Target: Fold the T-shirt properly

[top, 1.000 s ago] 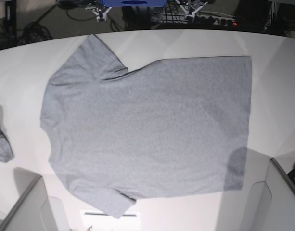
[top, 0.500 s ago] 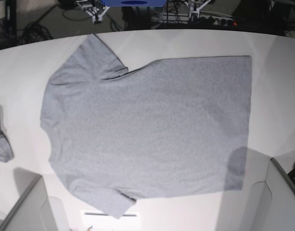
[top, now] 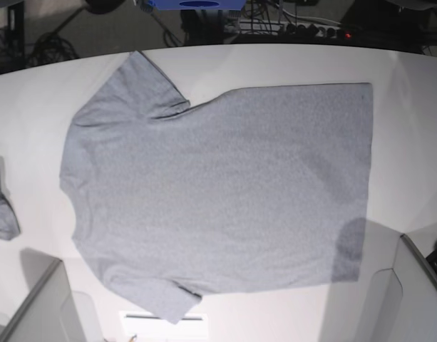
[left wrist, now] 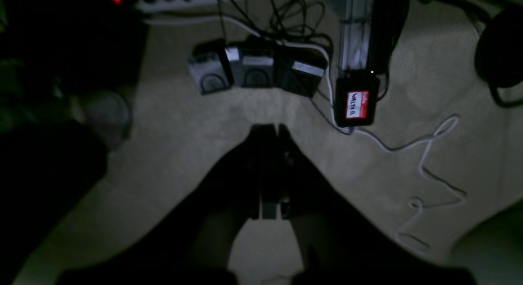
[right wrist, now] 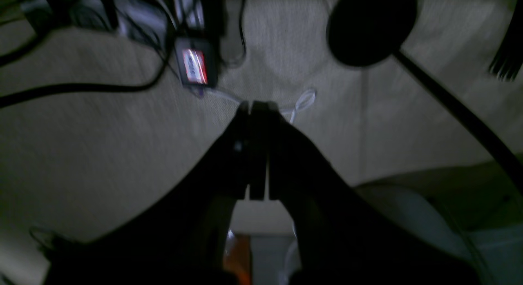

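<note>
The grey T-shirt [top: 218, 192] lies spread flat on the white table [top: 403, 142] in the base view, plain side up, collar to the left and hem to the right. Both sleeves are out, one at the top left and one at the bottom left. Neither arm shows in the base view. In the left wrist view my left gripper [left wrist: 269, 130] is shut with nothing in it, hanging over carpeted floor. My right gripper [right wrist: 257, 107] is likewise shut and empty above the floor. The wrist views do not show the shirt.
A small grey cloth piece [top: 1, 203] lies at the table's left edge. Grey panels stand at the bottom left [top: 40, 306] and bottom right [top: 410, 292]. Below the table edge are cables, power bricks [left wrist: 255, 70] and a labelled box [left wrist: 356, 103] on the floor.
The T-shirt has not moved. At the top edge of the base view, the white arm parts beside the blue piece have gone out of sight.
</note>
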You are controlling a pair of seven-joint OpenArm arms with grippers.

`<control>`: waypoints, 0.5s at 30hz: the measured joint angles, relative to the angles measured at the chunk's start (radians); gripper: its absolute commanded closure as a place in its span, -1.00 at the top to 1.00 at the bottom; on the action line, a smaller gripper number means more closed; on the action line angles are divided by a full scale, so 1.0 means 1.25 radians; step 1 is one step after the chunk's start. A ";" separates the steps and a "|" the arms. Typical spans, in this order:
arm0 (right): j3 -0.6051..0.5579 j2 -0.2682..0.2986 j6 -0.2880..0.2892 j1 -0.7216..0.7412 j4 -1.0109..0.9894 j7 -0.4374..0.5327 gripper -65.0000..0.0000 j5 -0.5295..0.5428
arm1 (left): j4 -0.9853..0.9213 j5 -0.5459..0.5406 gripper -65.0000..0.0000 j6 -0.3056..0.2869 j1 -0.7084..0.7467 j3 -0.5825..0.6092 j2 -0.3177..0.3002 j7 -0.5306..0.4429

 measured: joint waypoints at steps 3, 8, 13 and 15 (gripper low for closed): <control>0.068 -0.001 -0.002 -0.078 0.114 -0.003 -1.00 -0.001 | 0.109 0.000 -1.00 0.004 0.086 -0.003 -0.015 -0.038; 0.126 0.001 -0.003 -0.168 0.294 0.002 -1.00 -0.001 | 0.219 0.000 -1.00 -0.005 0.182 0.001 -0.020 -0.113; 0.176 -0.017 -0.003 -0.243 0.436 -0.006 -1.00 -0.002 | 0.357 0.001 -1.00 -0.003 0.267 -0.036 -0.035 -0.117; 0.211 -0.043 -0.002 -0.267 0.496 -0.009 -1.00 -0.001 | 0.434 0.000 -1.00 -0.002 0.310 -0.083 -0.035 -0.112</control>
